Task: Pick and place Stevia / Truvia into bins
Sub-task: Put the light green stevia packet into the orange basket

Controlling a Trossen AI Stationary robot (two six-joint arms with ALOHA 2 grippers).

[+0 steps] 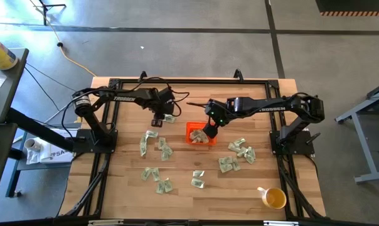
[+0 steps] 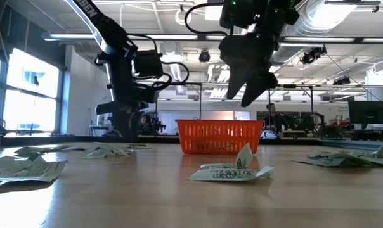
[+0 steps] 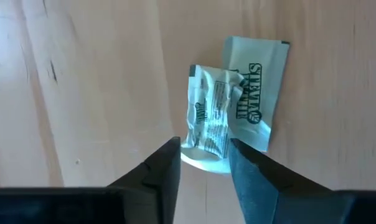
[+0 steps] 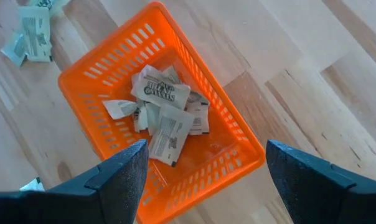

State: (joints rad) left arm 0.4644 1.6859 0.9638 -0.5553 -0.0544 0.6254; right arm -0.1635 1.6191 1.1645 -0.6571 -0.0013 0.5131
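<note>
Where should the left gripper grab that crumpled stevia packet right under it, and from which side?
From straight above. The left gripper is open, its fingers on either side of the near end of the crumpled packet. That packet lies partly over a flatter packet, and its creased middle looks raised off the wooden table. Pinching across the narrow width at that raised crease likely lifts only the top one.

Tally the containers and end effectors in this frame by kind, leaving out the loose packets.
Orange bin: 1
Yellow cup: 1
End effectors: 2, the left end effector and the right end effector
Total: 4
</note>
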